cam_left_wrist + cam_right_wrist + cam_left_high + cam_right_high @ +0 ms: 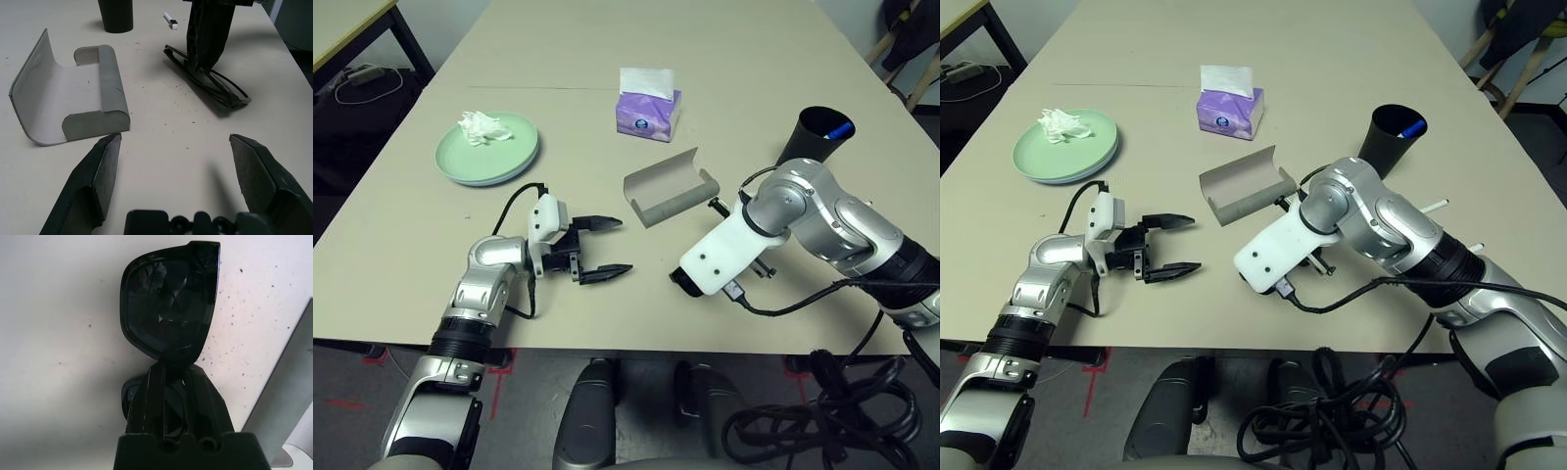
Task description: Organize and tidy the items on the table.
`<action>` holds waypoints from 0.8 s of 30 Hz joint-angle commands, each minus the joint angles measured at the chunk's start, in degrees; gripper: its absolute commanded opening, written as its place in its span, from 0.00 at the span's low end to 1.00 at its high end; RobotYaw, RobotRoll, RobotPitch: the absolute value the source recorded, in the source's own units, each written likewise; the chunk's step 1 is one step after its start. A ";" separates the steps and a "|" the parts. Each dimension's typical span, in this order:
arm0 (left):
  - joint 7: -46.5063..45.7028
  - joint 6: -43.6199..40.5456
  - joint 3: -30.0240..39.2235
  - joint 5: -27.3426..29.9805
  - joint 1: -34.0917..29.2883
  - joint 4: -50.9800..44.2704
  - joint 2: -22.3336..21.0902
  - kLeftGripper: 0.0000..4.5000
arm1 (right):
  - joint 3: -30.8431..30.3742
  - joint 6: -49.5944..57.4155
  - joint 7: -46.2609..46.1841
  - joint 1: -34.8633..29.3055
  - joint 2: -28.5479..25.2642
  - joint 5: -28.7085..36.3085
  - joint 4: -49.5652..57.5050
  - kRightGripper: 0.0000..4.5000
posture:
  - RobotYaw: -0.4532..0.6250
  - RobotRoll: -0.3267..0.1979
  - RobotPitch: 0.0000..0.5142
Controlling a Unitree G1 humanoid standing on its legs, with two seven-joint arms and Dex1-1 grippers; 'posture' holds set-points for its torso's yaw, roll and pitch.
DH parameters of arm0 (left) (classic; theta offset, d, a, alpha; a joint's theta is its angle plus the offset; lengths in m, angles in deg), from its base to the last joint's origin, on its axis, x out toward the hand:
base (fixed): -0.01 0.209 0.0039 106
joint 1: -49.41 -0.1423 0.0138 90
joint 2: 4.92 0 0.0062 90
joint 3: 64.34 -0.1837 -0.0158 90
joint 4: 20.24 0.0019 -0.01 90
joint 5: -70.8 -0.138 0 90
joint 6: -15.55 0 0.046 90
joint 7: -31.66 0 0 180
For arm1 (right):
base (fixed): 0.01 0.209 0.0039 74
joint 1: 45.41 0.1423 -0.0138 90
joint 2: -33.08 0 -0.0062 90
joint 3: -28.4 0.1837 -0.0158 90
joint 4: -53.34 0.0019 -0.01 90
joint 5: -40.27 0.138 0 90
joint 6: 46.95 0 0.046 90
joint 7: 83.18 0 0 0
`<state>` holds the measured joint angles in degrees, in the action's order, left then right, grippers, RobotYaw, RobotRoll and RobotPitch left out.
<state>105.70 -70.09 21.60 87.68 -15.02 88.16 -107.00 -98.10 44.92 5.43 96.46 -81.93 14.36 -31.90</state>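
Note:
My right gripper (171,369) is shut on the folded black sunglasses (168,303), which lie on the table (607,49) just right of the open grey glasses case (671,186). In the left wrist view the sunglasses (210,83) rest flat under the right gripper's black fingers (208,29). Left of the case, my left gripper (607,247) is open and holds nothing. The black cup (815,135) stands at the right with something blue inside. A white-and-black pen (1433,205) lies beside my right arm. At the left, crumpled white tissue (484,127) sits on a pale-green plate (504,157).
A purple tissue box (649,110) stands behind the case. A smaller side table (352,29) is at the far left, with cables on the floor beside it. Black cables hang below the table's front edge at the right.

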 commanded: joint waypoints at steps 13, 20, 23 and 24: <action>-4.25 -3.65 -0.48 -0.43 -0.43 -2.57 0.20 1.00 | 4.31 -2.93 -3.89 13.19 4.42 1.18 -12.84 0.10 | 0.58 0.62 0.32; -9.12 -6.83 0.39 -0.68 -1.18 -6.69 -0.40 1.00 | 2.32 -9.64 -12.65 19.91 9.97 -3.76 -30.06 0.10 | 0.61 0.62 0.34; -10.94 -8.21 0.60 -0.58 -1.71 -8.93 -0.61 1.00 | 2.08 -12.00 -15.24 21.63 11.81 -5.32 -35.60 0.10 | 0.63 0.62 0.35; -11.51 -8.47 0.61 -0.78 -1.86 -9.45 -0.75 1.00 | 2.04 -12.61 -15.85 22.04 12.28 -5.68 -36.98 0.10 | 0.63 0.62 0.35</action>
<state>95.08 -77.59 22.41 87.63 -15.88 80.48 -107.22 -95.32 33.65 -9.29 117.35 -69.92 9.36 -67.05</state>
